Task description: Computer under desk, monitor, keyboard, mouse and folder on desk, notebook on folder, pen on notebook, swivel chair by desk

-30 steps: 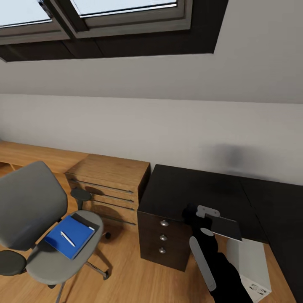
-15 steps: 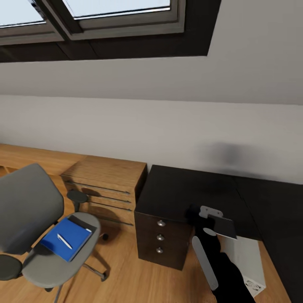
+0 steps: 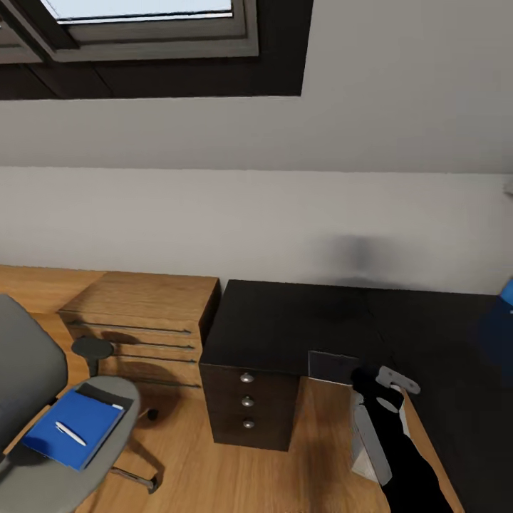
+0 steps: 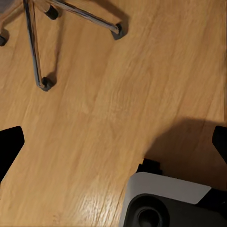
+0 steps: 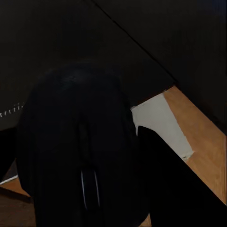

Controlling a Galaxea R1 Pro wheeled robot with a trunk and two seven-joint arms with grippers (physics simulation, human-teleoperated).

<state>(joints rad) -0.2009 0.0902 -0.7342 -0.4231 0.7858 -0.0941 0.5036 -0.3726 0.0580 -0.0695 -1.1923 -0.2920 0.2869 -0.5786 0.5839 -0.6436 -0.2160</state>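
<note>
The mouse (image 5: 80,151) sits gripped in my right claw (image 3: 381,385), hovering at the front edge of the black desk (image 3: 299,324). I judge the step as carrying it; next I go on turning right with it held. My left claw's (image 4: 113,142) tips stand wide over the floor (image 4: 118,85).

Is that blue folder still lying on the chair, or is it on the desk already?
On the chair. The blue folder lies flat on the grey swivel chair seat, with the white pen on top; the desk is apart from it.
</note>
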